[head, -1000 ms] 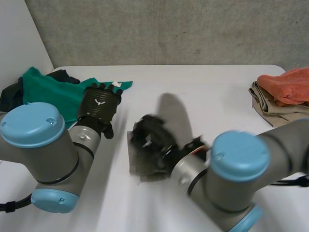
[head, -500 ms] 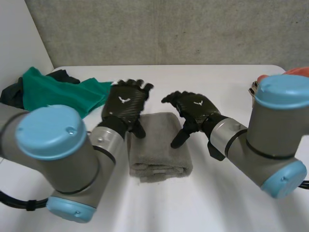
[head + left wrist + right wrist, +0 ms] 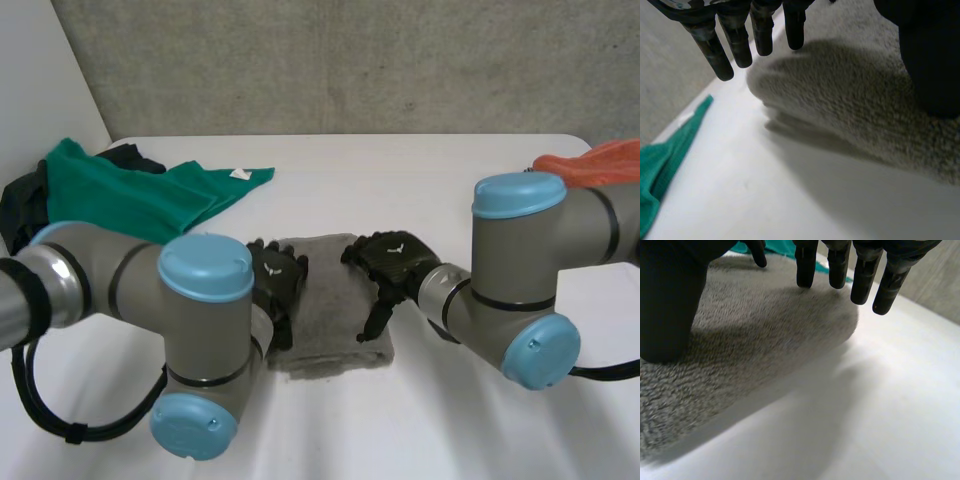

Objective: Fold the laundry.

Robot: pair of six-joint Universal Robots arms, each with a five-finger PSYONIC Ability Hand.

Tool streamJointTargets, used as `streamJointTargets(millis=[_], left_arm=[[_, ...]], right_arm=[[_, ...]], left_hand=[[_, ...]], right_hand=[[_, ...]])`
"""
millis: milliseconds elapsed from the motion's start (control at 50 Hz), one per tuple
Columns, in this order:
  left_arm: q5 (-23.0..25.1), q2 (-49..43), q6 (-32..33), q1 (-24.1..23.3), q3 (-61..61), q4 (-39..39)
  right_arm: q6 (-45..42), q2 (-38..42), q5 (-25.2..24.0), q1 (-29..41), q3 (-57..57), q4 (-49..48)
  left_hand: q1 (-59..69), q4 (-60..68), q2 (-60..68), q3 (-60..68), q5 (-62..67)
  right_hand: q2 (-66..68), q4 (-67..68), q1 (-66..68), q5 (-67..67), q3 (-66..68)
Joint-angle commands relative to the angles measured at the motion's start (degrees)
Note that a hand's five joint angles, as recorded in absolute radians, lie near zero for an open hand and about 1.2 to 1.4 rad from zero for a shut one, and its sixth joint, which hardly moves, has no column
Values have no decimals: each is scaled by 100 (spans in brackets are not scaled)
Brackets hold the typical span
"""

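A green cloth [image 3: 120, 195] lies well left of the folded grey towel [image 3: 328, 312] on the table [image 3: 420, 185]. My left hand [image 3: 278, 285] rests at the towel's left edge, fingers straight. My right hand [image 3: 392, 265] rests at its right edge, fingers straight, thumb on the towel. An orange cloth [image 3: 600, 160] lies far right of it.

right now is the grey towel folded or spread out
Folded: the grey towel is a compact thick pad with rounded, doubled edges.
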Motion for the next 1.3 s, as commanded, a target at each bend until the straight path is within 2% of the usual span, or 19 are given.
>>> streamJointTargets(millis=[20, 60, 140, 240, 280, 300, 380, 440, 580, 640, 700, 900, 960, 1060, 1200, 1260, 1280, 1300], left_arm=[[453, 1137, -75, 121, -4, 189], [646, 1357, -75, 200, -39, 198], [1357, 1902, -66, 375, -179, 198], [2631, 2483, -118, 692, -373, 119], [3036, 2544, -197, 762, -399, 84], [3429, 2553, -311, 823, -426, 6], [4021, 2562, -540, 947, -461, -276], [4162, 2562, -576, 982, -461, -355], [4154, 2571, -584, 965, -461, -355], [4162, 2571, -584, 965, -461, -355], [4154, 2571, -593, 974, -461, -355], [4145, 2571, -602, 982, -461, -347], [4145, 2580, -602, 982, -461, -347], [4145, 2580, -602, 991, -452, -347], [4145, 2580, -602, 1009, -452, -347], [4145, 2580, -602, 1000, -452, -347], [4145, 2580, -602, 1000, -452, -347], [4145, 2580, -602, 1009, -452, -347]], right_arm=[[20, -953, 193, -69, 389, -140], [20, -1120, 237, -60, 565, -262], [-59, -1314, 246, -25, 1180, -658], [-103, -1692, 202, 264, 2173, -1352], [-147, -1605, 202, 518, 2454, -1719], [-182, -1552, 202, 598, 2516, -1844], [-463, -1140, 290, 889, 2649, -2424], [-743, -868, 325, 950, 2588, -2705], [-1157, -384, 431, 968, 2280, -2970], [-1210, -190, 466, 968, 2087, -2979], [-1158, -137, 501, 959, 1972, -3058], [-1202, 73, 518, 959, 1613, -3199], [-1184, 109, 528, 959, 1533, -3199], [-1114, 74, 563, 959, 1454, -3164], [-798, 39, 563, 898, 1436, -3155], [-648, 109, 536, 880, 1331, -3146], [-604, 161, 536, 880, 1252, -3120], [-595, 188, 536, 871, 1225, -3111]], left_hand=[[211, 158, 147, 106, 109], [194, 142, 130, 89, 92], [194, 141, 130, 89, 92], [228, 175, 164, 123, 126], [228, 175, 164, 123, 126], [244, 192, 180, 140, 143], [245, 192, 180, 140, 143], [261, 209, 197, 156, 159], [261, 209, 197, 157, 160], [261, 209, 197, 157, 160], [261, 209, 197, 157, 160], [278, 226, 214, 173, 176], [278, 226, 214, 173, 176], [278, 226, 214, 173, 176], [295, 242, 231, 190, 193], [295, 242, 231, 190, 193], [295, 242, 231, 190, 193], [295, 242, 231, 190, 193]], right_hand=[[-259, -334, -143, -389, -216], [-259, -334, -143, -389, -216], [-259, -334, -143, -389, -216], [-259, -334, -143, -389, -216], [-259, -334, -143, -389, -216], [-259, -334, -143, -389, -216], [-259, -334, -143, -389, -216], [-259, -334, -143, -389, -216], [-259, -334, -143, -389, -216], [721, 646, 837, 591, 764], [2387, 2312, 2503, 2257, 2430], [3819, 3744, 3935, 3689, 3862], [3753, 3678, 3869, 3623, 3796], [1316, 1241, 1433, 1187, 1360], [1296, 1221, 1412, 1166, 1339], [2670, 2595, 2786, 2540, 2713], [4474, 4399, 4591, 4345, 4517], [5175, 5100, 5291, 5045, 5218]])
